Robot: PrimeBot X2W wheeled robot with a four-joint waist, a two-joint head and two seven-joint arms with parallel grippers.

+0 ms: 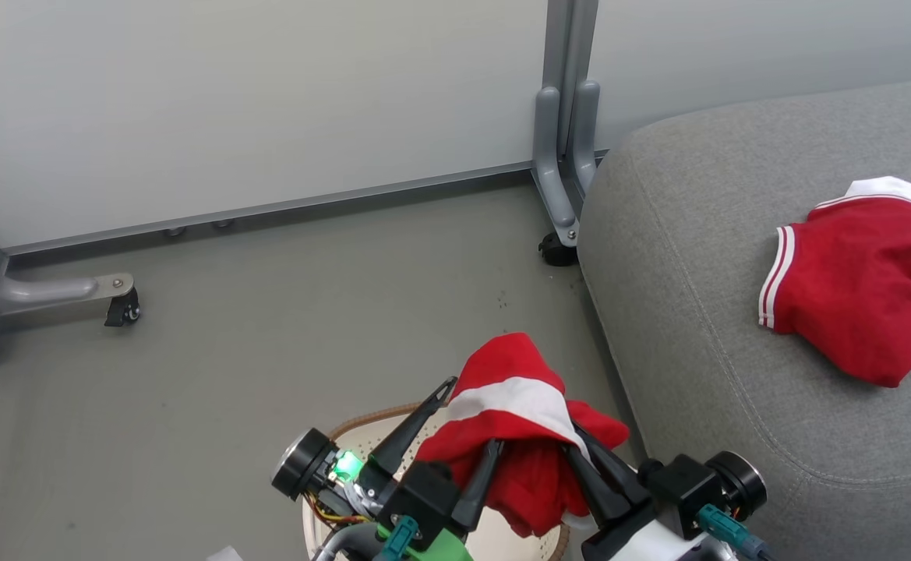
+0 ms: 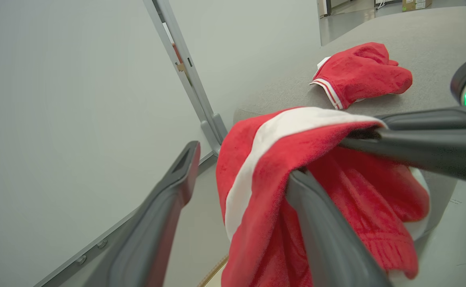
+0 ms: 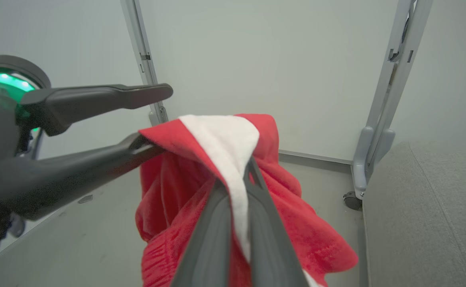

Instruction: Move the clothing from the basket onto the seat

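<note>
Hanging low in the head view, at about 6 o'clock, the white-banded red garment [image 1: 513, 405] is bunched above the basket [image 1: 361, 425], whose brown woven rim and perforated cream wall peek out beneath it. The right gripper [image 1: 580, 448] comes in from the 5 o'clock corner, its two dark fingers pressed together on the fabric. In the right wrist view they pinch the white band between them, with red cloth spilling down on both sides. The left gripper [image 1: 473, 414] reaches in from 7 o'clock with its fingers spread wide. One finger touches the cloth's edge and slips under the fold. The other stands clear of the cloth toward 11 o'clock, with nothing against it. So the garment sits at 10 o'clock from the right gripper's tips and at 1 o'clock from the left gripper's. The second red garment [image 1: 852, 288], with thin white stripes and a white collar, lies crumpled on the grey seat [image 1: 697, 312] at 3 o'clock, well apart from both grippers.
</note>
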